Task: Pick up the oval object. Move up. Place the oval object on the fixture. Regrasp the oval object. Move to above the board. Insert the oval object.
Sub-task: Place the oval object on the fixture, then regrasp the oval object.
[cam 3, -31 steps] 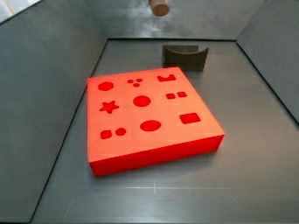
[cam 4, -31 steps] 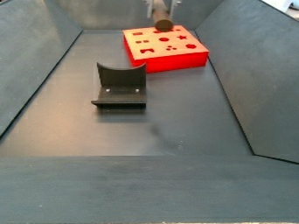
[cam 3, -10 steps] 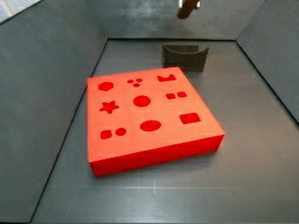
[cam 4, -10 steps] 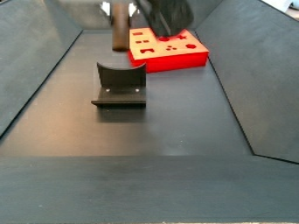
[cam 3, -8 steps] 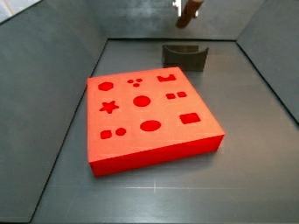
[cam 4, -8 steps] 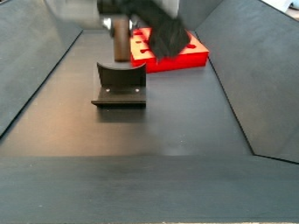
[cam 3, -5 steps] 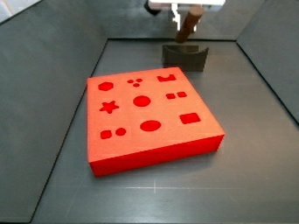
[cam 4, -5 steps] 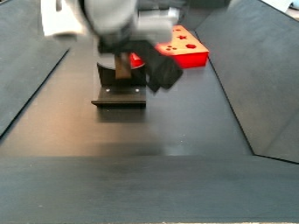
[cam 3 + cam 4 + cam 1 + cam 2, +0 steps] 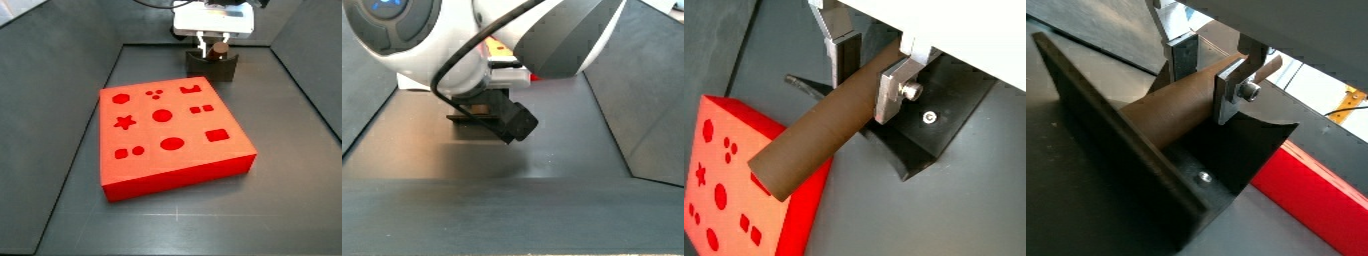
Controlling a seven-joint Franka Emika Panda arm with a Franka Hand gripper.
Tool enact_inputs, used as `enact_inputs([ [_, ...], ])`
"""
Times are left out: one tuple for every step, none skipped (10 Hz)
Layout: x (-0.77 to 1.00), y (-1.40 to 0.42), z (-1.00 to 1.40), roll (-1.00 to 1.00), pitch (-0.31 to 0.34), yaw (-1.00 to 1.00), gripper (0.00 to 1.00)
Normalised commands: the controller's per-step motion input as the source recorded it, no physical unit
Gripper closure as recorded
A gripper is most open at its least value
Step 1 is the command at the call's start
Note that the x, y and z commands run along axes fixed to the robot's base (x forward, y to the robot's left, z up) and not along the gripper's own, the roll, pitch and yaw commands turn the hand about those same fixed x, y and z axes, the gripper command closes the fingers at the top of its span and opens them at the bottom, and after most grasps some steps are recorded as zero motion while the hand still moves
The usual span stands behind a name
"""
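A: Where is the tool (image 9: 871,72) right now?

B: Down at the fixture (image 9: 214,66), which sits at about 12 o'clock of the board (image 9: 174,140) in a side view, close beside it. In the side view from the opposite end the arm's body blocks nearly everything, with only a dark corner of the fixture and a sliver of red showing.

A: And the oval object (image 9: 818,140)?

B: Clamped between the silver fingers (image 9: 894,88) near its middle. In both wrist views the brown peg runs lengthwise out from the tool, lying low in the fixture's curved notch (image 9: 1227,150). I can't tell whether it already rests on the notch or hangs just over it.

A: So the tool is closed on it?

B: Yes, both plates press against the peg's sides, with no gap visible.

A: How far along would you put the task?

B: My reading: pick-up and lift are done, since the peg is in the grip and off the floor. The placing step is in hand, near its end. Release onto the fixture, the regrasp, the move above the board and the insertion are all left.

A: Is the board ready for it?

B: Its holes look empty in the side view, including an oval one (image 9: 171,144) toward the near edge, at about 6 o'clock of the central circle
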Motion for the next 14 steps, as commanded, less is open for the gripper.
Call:
enact_inputs([
  [0.06, 0.03, -0.19, -0.12, -0.078, -0.09, 1.0],
  [0.06, 0.02, -0.18, -0.12, -0.078, -0.06, 1.0],
  [0.06, 0.02, -0.18, -0.12, -0.078, -0.04, 1.0],
  [0.0, 0.0, 0.0, 0.0, 0.0, 0.0, 0.0],
  [0.0, 0.0, 1.0, 0.03, -0.016, 0.03, 0.0],
  [-0.01, 0.0, 1.0, 0.03, -0.013, 0.04, 0.0],
  [-0.03, 0.0, 1.0, 0.04, 0.005, 0.04, 0.0],
  [-0.04, 0.0, 1.0, 0.05, 0.016, 0.04, 0.0],
  [-0.04, 0.0, 1.0, 0.06, 0.033, 0.04, 0.0],
  [-0.04, 0.0, 0.87, 0.06, 0.057, 0.03, 0.0],
  [-0.04, 0.01, 0.69, 0.06, 0.072, 0.02, 0.0],
  [-0.04, 0.0, 0.51, 0.06, 0.081, 0.01, 0.0],
  [-0.03, 0.0, 0.26, 0.07, 0.085, -0.01, 0.0],
  [-1.0, 0.0, 0.0, -0.08, -0.1, -0.01, 0.0],
])
